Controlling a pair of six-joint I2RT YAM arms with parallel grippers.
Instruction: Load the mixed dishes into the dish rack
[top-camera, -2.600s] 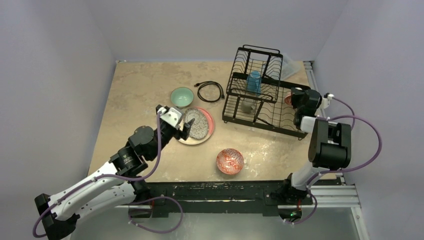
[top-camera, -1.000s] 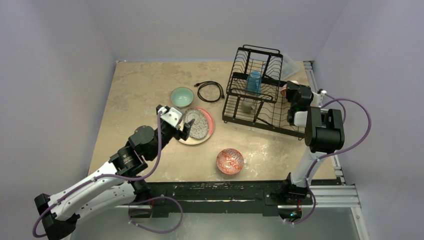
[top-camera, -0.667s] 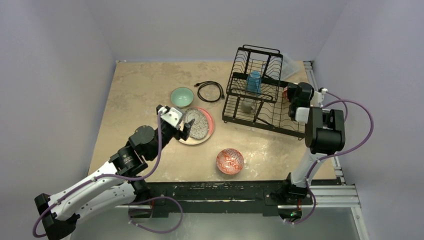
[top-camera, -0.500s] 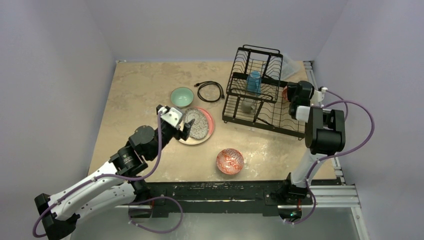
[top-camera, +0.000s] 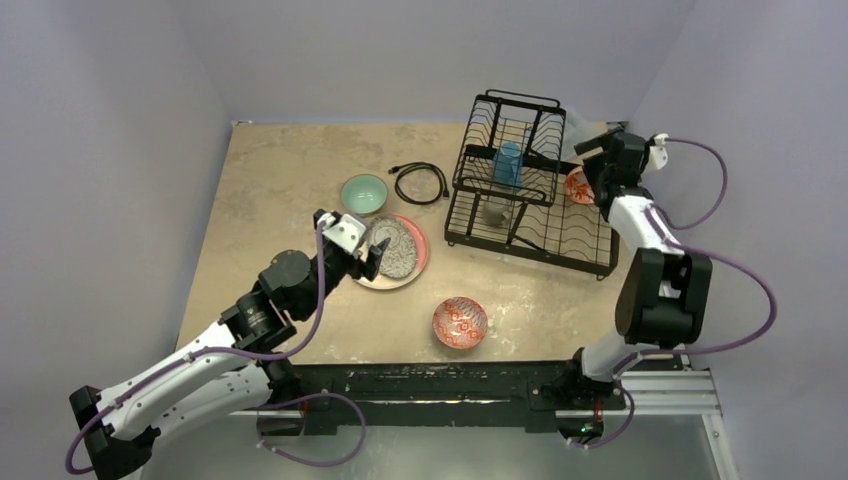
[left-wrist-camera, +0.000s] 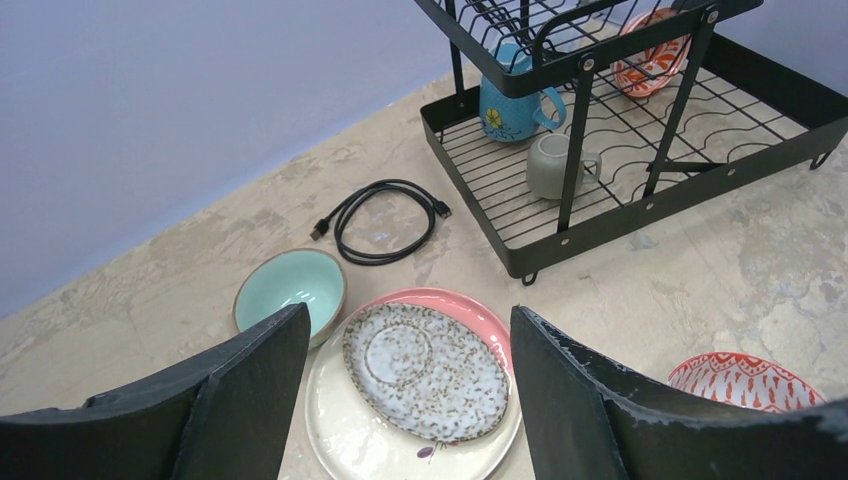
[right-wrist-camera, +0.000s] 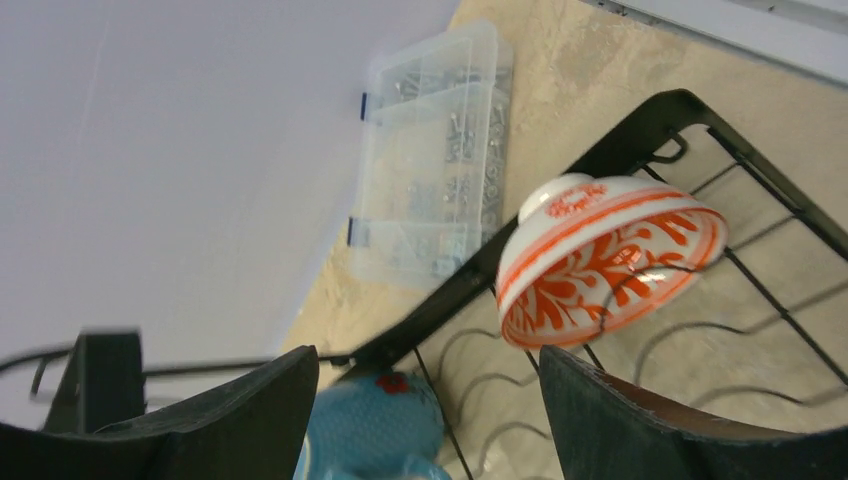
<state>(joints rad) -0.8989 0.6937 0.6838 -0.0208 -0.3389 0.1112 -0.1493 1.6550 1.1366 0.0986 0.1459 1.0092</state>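
The bowl (right-wrist-camera: 600, 265) leans propped by rack (left-wrist-camera: 640, 218) wires; right claw (right-wrist-camera: 430, 395) wide, empty; left claw (left-wrist-camera: 410, 400), open, empty, frames oval dish (left-wrist-camera: 425, 372) for pickup.

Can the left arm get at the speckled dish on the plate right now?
Probably yes: the left gripper is open well above the speckled dish, which lies uncovered on the plate.

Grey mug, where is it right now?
In the left wrist view the grey mug sits upper right, on the lower tier of the rack, just in front of the blue cup.
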